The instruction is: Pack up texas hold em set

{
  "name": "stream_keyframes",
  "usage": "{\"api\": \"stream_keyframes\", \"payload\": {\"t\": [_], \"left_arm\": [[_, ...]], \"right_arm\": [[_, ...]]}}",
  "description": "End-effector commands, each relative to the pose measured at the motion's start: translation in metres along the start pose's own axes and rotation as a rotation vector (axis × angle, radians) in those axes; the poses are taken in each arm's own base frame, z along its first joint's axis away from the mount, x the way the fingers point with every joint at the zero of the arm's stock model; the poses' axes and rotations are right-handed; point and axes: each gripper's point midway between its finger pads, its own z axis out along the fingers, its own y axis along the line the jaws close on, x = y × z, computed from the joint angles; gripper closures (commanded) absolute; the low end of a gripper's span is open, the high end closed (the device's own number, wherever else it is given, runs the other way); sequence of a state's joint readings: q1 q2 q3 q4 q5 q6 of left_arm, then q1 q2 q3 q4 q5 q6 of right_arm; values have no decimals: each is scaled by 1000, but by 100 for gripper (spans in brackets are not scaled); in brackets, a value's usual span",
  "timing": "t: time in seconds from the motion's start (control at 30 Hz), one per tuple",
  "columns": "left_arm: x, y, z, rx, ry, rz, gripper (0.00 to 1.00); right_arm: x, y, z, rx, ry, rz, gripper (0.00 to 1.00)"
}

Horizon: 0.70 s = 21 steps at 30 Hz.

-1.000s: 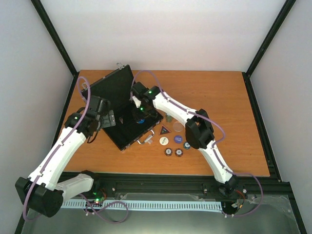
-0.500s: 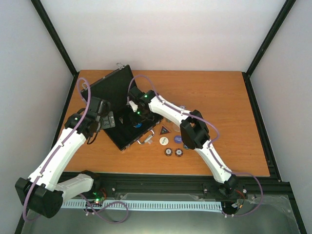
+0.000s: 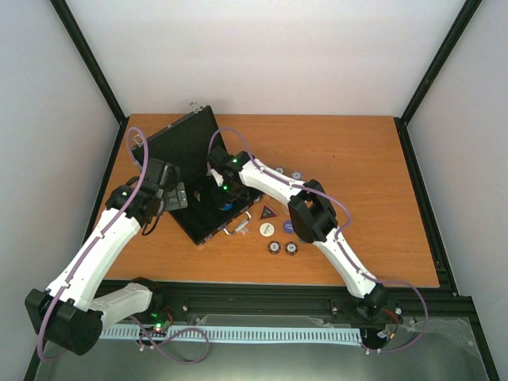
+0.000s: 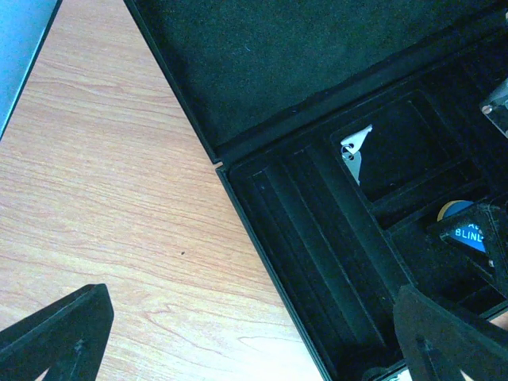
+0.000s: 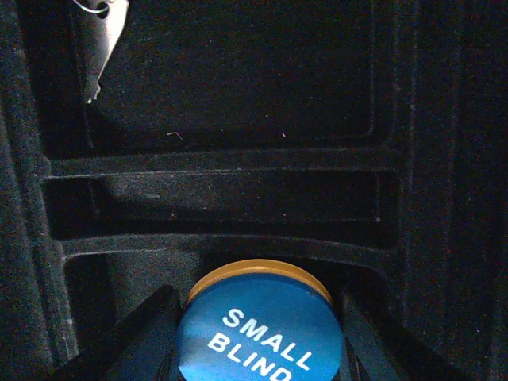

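I have my right tool [image 5: 255, 343] grasping the blue disc [image 5: 262, 321] inside the open black case [image 3: 186, 147], left of centre in the overhead frame, and my left tool [image 4: 252, 292] released above its edge.

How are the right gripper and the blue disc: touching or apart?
Touching. The right wrist view shows the right gripper flanking the blue disc, both fingers against its rim, no gap.

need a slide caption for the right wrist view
Right gripper holds a round blue "small blind" disc over the black felt-lined case, silver keys in a farther compartment.
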State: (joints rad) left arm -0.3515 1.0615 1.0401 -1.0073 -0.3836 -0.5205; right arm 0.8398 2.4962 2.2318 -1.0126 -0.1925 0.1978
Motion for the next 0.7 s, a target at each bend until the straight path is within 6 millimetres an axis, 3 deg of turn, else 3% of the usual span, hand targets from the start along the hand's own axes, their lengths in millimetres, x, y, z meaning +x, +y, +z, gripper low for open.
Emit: {"api": "stream_keyframes", "payload": {"t": [0.0, 0.07, 0.27, 0.4, 0.67], "left_arm": [[-1, 2, -1, -5, -5, -9, 0], [0, 3, -1, -9, -3, -8, 0], [1, 2, 1, -6, -1, -3, 0], [0, 1, 1, -4, -4, -3, 0], [-1, 2, 1, -7, -7, 0, 0]], "right_arm": [[-2, -8, 9, 64, -5, -24, 73], [-1, -13, 9, 90, -2, -29, 69], [2, -16, 11, 105, 9, -33, 38], [-1, -12, 7, 93, -4, -46, 24], [-10, 1, -13, 55, -45, -72, 18]]}}
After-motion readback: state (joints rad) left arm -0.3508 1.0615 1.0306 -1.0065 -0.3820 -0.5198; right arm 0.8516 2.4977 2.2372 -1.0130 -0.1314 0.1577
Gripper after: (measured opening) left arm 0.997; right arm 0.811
